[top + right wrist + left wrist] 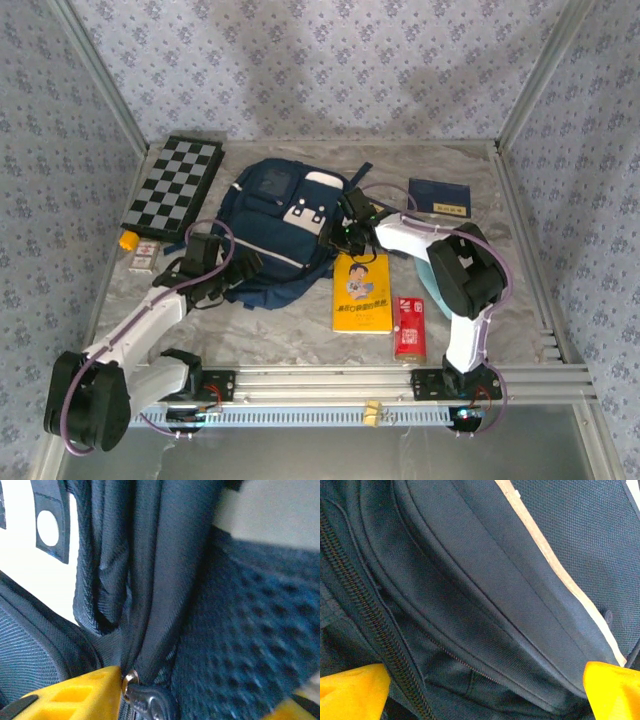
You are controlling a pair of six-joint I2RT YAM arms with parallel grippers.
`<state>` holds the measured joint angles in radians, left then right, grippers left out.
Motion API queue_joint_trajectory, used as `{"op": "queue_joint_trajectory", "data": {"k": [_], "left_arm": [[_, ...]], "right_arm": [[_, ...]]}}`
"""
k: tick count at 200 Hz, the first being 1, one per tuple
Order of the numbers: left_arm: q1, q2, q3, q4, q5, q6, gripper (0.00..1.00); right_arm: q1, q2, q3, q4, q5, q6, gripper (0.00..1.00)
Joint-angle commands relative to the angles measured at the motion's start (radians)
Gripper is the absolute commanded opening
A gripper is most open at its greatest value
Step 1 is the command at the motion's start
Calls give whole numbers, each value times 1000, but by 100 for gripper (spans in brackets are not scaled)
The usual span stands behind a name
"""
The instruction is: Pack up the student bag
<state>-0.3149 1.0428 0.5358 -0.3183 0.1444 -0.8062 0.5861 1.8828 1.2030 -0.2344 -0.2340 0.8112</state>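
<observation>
The student bag, a large navy backpack with white patches, lies in the middle of the table. My left gripper rests at its lower left edge. In the left wrist view that gripper is open, its yellow fingertips wide apart over dark fabric and a zipper line. My right gripper is at the bag's right edge. In the right wrist view it stands open, with folds of bag fabric and a dark zipper pull between the fingers. The pull touches the left yellow finger.
A checkered board lies at the back left, with a small card box in front of it. A yellow book and a red box lie right of the bag. A navy booklet sits at the back right.
</observation>
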Motion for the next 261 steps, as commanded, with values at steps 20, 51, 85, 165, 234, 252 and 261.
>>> {"op": "queue_joint_trajectory", "data": {"k": [20, 51, 85, 165, 234, 252, 261], "left_arm": [[10, 121, 15, 134, -5, 16, 97], [57, 254, 75, 239, -15, 52, 95], [144, 392, 210, 325, -3, 127, 95], [268, 452, 427, 100, -8, 260, 100], [105, 215, 327, -57, -34, 178, 100], [38, 132, 276, -59, -51, 134, 100], [2, 94, 253, -58, -62, 126, 100]], "right_arm": [[-1, -20, 5, 69, -45, 5, 20], [3, -46, -2, 125, -96, 47, 11], [39, -89, -2, 163, -71, 117, 11], [100, -82, -30, 111, 17, 184, 55], [3, -75, -97, 112, -16, 187, 71], [-5, -39, -64, 105, -13, 165, 68], [-8, -24, -54, 118, -19, 167, 63]]}}
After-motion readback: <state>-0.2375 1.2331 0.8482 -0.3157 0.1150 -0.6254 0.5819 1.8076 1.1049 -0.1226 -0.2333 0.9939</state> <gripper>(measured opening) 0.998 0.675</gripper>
